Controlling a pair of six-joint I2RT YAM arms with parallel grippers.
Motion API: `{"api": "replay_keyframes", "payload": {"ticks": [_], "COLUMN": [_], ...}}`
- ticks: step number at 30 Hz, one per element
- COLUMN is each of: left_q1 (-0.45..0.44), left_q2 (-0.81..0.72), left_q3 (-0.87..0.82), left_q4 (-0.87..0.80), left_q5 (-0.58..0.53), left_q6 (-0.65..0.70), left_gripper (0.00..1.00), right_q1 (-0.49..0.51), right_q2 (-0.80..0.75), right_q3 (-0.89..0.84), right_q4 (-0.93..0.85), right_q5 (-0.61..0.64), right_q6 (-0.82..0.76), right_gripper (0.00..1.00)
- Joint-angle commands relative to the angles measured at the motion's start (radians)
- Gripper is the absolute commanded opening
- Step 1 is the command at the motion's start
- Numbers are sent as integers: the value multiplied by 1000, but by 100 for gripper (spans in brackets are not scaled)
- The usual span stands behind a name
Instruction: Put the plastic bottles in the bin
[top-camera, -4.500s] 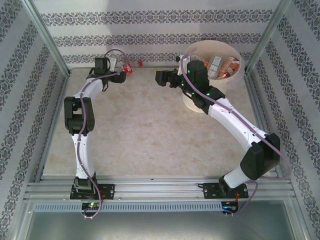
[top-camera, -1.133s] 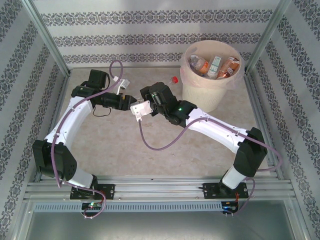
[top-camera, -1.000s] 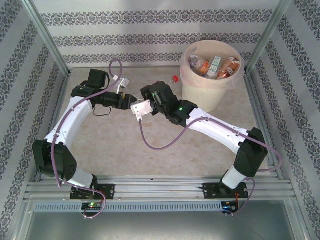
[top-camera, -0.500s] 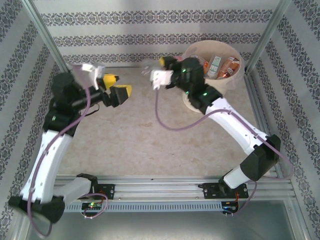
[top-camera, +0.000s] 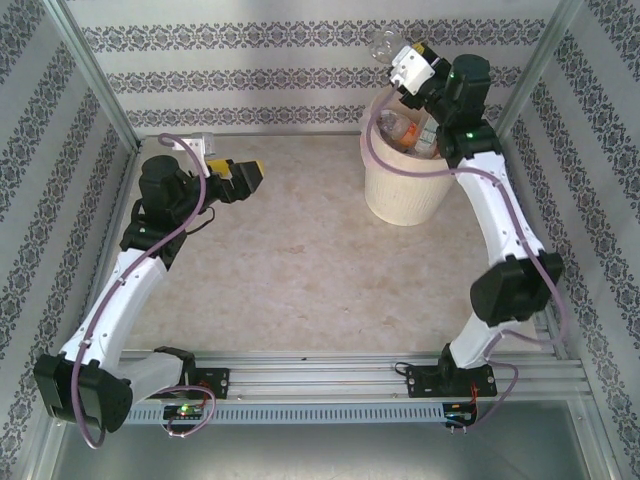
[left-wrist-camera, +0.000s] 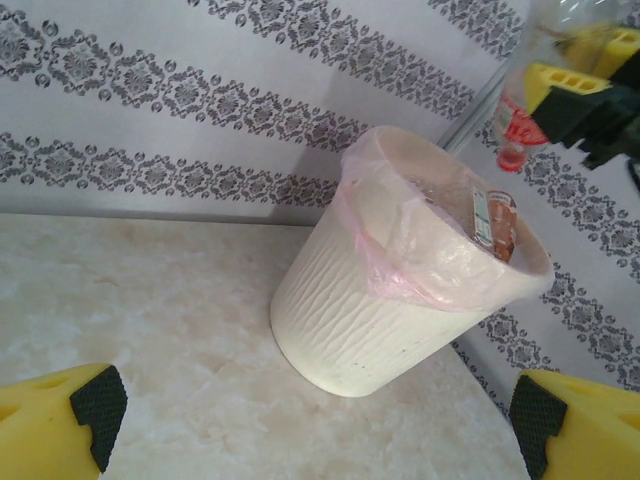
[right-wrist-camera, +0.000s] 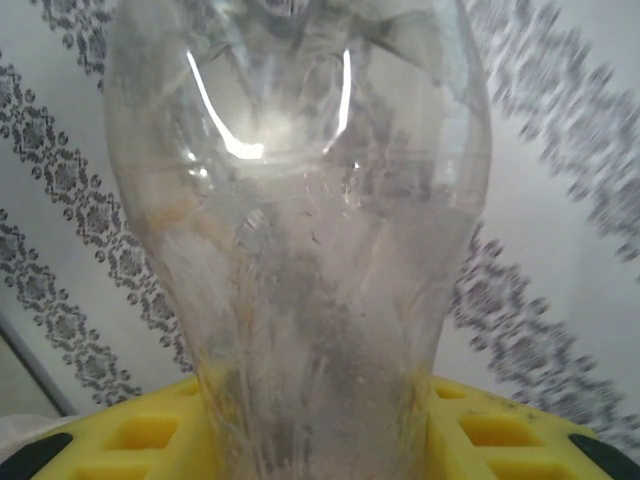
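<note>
A beige marbled tabletop (top-camera: 290, 270) lies enclosed by walls of grey-patterned striped wallpaper (top-camera: 250, 60) and aluminium posts (top-camera: 92, 70).

Glossy clear plastic bottle (right-wrist-camera: 300, 250); ribbed matt bin (left-wrist-camera: 345, 325), thin translucent bag (left-wrist-camera: 385, 272).

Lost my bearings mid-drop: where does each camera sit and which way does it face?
Top external: above and behind the bases, looking down on the table; left arm, right arm, the bin.
Left wrist: on the left arm, facing across the table at the bin; the left gripper, open, yellow fingers in the bottom corners.
Right wrist: on the raised right arm, facing the wall; the right gripper shut on a clear bottle.
Shared: top external and left wrist both show the bin and held bottle.
</note>
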Motion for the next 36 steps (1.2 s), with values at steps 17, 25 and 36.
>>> {"api": "replay_keyframes", "payload": {"ticks": [17,25,36], "left_q1": [-4,-4,-5], "left_q2": [-2,4,3], "left_q3": [28,24,15], "left_q4": [-5,-13,-12], "left_q5": [-67,-66,-71], "left_q6": [10,14,9], "left_gripper": [100,100,100], "right_q1": [-29,-25,-20], "right_q2": [304,251,339], "right_q3": [406,447,600], "right_q4": [-388,-516,-369], "right_q5": [164,34,-19], "right_q6": [123,105,774], "right_gripper": [56,84,73]}}
